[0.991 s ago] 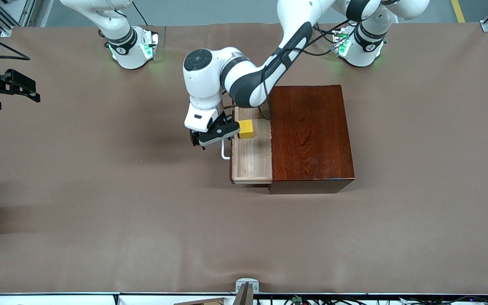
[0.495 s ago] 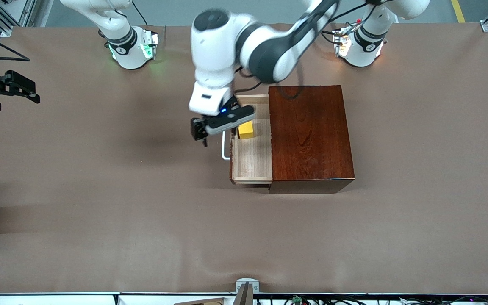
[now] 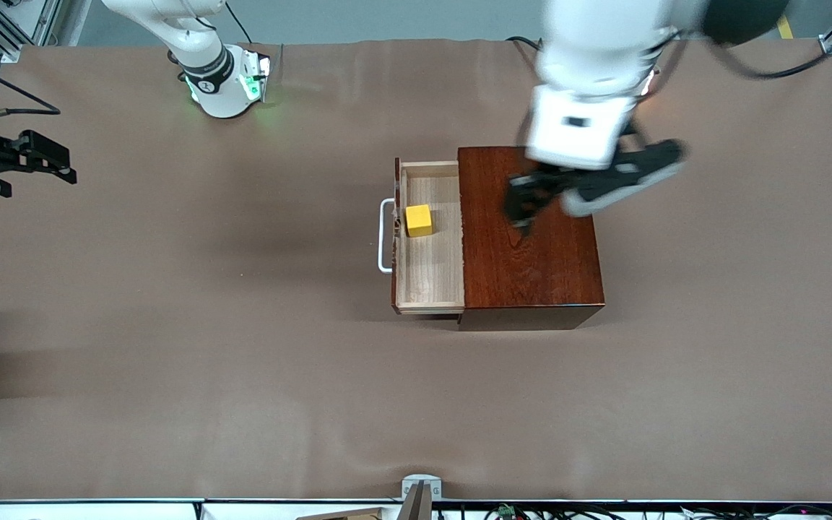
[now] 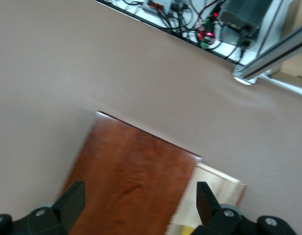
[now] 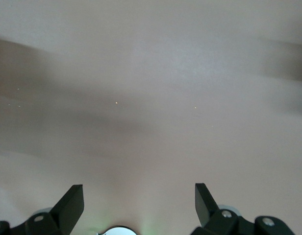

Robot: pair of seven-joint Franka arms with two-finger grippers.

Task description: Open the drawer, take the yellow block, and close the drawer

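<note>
Yellow block (image 3: 419,220): sitting loose on the pale floor of the drawer (image 3: 430,278), in the half farther from the front camera, just inside the white handle (image 3: 384,235); nothing touching it.
Drawer: pulled out of the reddish-brown box (image 3: 529,235) toward the right arm's end of the worktop (image 3: 170,325), interior fully exposed.
Step in hand: opening looks done; the pick is what's up now (block not yet grasped).
Left gripper (image 3: 524,209): up in the air over the lid of the box, jaws spread wide with nothing between them, confirmed in its wrist view (image 4: 136,205), which looks down on the lid and a corner of the drawer.
Right gripper (image 3: 44,155): waiting at the right arm's edge of the worktop, well apart from the box; its wrist view (image 5: 136,205) shows jaws released over bare cloth.
Next move, by my read: a gripper has to come over the drawer, drop straight down astride the block and clamp, minding the drawer's front wall just beside it.
Surface: brown cloth, lightly wrinkled.
Room: grey floor, aluminium framing and cabling at the edges.
</note>
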